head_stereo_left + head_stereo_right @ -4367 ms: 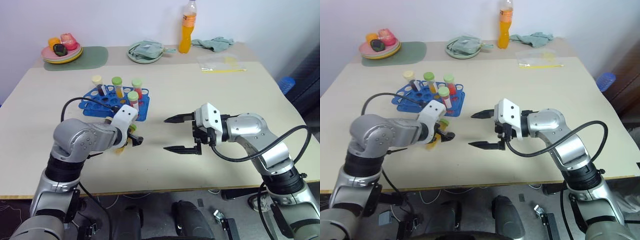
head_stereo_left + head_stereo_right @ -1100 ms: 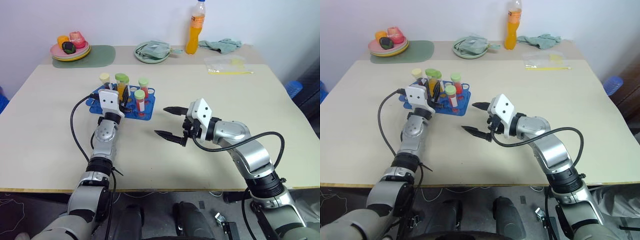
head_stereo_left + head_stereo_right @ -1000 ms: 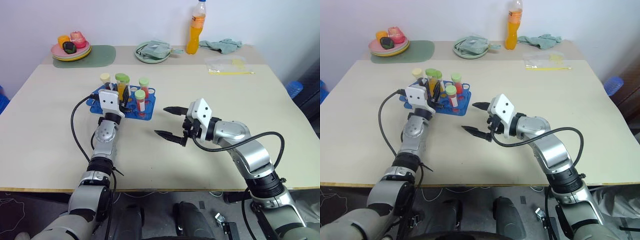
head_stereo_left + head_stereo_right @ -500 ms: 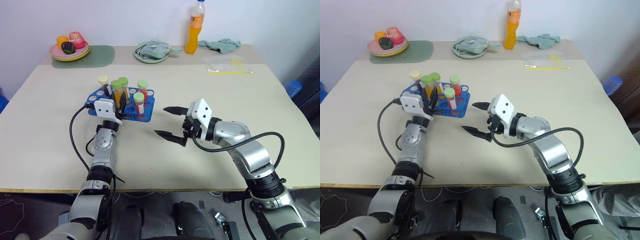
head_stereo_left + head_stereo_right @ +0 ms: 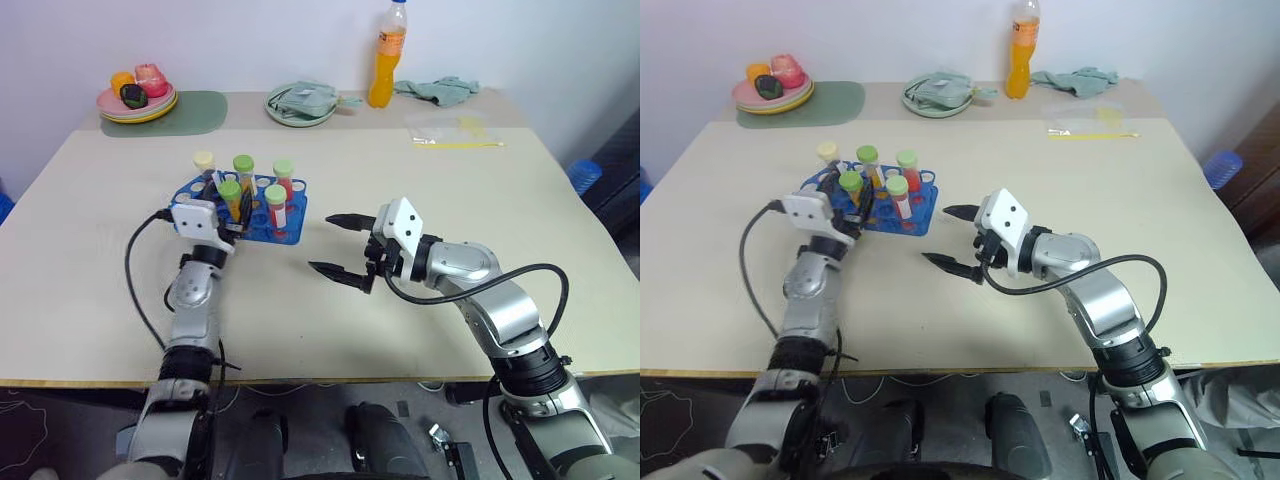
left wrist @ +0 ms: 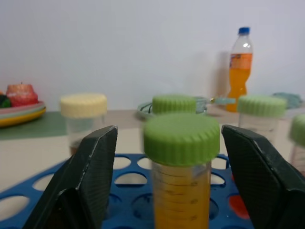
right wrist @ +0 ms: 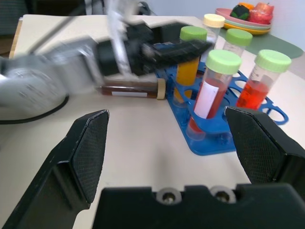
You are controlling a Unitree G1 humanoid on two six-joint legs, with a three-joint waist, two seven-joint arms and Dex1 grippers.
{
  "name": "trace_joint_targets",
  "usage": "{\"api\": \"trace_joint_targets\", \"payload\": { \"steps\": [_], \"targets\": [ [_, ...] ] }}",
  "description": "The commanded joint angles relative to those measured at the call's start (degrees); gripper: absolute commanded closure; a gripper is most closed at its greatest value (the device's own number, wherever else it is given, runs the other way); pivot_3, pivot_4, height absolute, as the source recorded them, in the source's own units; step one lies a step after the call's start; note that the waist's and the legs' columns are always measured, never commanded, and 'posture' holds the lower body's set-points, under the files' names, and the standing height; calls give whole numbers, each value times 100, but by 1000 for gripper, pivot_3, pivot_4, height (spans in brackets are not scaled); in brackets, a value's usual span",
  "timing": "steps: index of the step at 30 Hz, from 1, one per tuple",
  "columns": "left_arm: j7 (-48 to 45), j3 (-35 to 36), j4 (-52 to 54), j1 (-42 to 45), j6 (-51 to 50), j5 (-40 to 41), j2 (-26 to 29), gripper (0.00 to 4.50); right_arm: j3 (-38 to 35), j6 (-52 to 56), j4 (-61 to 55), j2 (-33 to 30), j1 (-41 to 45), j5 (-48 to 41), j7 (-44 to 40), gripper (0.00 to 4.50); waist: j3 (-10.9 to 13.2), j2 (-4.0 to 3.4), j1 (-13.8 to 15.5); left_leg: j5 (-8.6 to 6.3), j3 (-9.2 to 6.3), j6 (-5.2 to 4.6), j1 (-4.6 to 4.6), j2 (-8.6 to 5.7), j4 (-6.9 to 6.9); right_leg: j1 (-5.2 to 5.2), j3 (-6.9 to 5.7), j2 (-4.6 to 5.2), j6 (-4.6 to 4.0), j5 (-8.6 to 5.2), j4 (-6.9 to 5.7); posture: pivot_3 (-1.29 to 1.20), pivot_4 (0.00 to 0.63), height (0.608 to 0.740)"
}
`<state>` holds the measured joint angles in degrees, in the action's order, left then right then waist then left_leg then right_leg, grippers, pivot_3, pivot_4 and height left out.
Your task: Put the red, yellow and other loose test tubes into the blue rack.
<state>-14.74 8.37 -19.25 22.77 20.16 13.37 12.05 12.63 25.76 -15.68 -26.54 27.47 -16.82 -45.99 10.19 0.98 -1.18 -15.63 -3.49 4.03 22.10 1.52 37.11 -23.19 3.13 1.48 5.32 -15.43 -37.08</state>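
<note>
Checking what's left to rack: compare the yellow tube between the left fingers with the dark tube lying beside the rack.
The yellow tube stands upright in the blue rack; the dark tube lies sideways on the table. The yellow tube's cap is green; the dark tube's is cream. Both are clear, capped tubes.

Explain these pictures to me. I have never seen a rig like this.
This is a two-armed humanoid robot at a table. Two pictures look down from its head; the other two look along each wrist. A blue rack holds several capped tubes upright. The left hand is open, with a finger on either side of a yellow tube standing in the rack, not gripping it. The right hand is open and empty. A maroon tube lies on the table beside the rack. Farther back stands an orange bottle.
</note>
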Motion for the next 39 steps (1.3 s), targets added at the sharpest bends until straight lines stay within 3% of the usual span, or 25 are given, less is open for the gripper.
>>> {"api": "trace_joint_targets", "payload": {
  "steps": [1, 4, 7, 9, 11, 15, 18, 25, 36, 39],
  "targets": [
    [-260, 220, 1798, -618, -1177, 551, 564, 793, -191, -70, -215, -77, 0, -50, -16, 177, 0, -1, 4, 0, 0, 0, -1, 2, 0, 0, 0, -1, 0, 0, -1, 0, 150, 740],
    [-478, 529, 3317, -1387, -2923, 1319, 1494, 793, -235, -66, -220, -134, -26, -90, -52, 177, 0, 0, -8, 0, 2, 0, -1, 4, 0, 0, 1, -1, -2, -1, -1, 0, 150, 740],
    [-147, 860, 4201, -1626, -4908, 2238, 2262, 31, -233, -88, -144, -150, 8, -113, -109, 177, 1, -2, 21, 0, 1, 0, -4, 7, 0, 1, 1, -1, -4, -2, -5, 0, 150, 740],
    [288, 907, 4459, -1374, -6578, 2729, 2780, 31, -189, -129, -28, -109, 86, -101, -164, 177, 2, 0, 53, 0, -1, -1, -7, 5, 3, 9, -1, 0, -4, -3, -3, 0, 150, 740],
    [1000, 555, 4589, -781, -8186, 2276, 3271, 31, -137, -170, 84, -40, 173, -82, -217, 177, 4, 5, 46, 2, -2, -4, -7, 2, 8, 13, -2, 1, -2, -4, -1, 0, 150, 740],
    [906, 58, 4110, 684, -10910, 2775, 3538, 31, -49, -250, 257, 80, 306, -52, -310, 177, 5, 9, -8, 3, -4, -6, -9, 1, 3, 11, -2, -5, -1, -3, -2, 0, 150, 740],
    [532, -870, 3314, 1588, -11266, 3002, 3992, 31, 20, -328, 367, 147, 368, 0, -355, 177, 8, 11, -79, 3, -4, -6, -9, 1, -7, 2, -1, -7, -2, -3, -6, 0, 150, 740],
    [352, -2209, 1793, 2872, -11266, 3299, 3991, 31, 46, -367, 262, 188, 237, 68, -281, 177, 9, 11, -134, 3, -4, -5, -7, 2, -10, -5, -1, -6, -5, -4, -9, 0, 150, 740],
    [22, -3146, -170, 4013, -11266, 2611, 3328, 31, 76, -271, -78, 228, -79, 106, -54, 177, 9, 12, -127, 3, -3, -5, 1, -1, -5, -8, -2, -5, -4, -5, -8, 0, 150, 740],
    [-123, -3330, -295, 4080, -11266, 2485, 3217, 835, 89, -271, -88, 237, -78, 101, -21, 177, 9, 12, -132, 3, -3, -5, 2, -1, -6, -9, -1, -5, -4, -5, -8, 0, 150, 740]
  ]
}}
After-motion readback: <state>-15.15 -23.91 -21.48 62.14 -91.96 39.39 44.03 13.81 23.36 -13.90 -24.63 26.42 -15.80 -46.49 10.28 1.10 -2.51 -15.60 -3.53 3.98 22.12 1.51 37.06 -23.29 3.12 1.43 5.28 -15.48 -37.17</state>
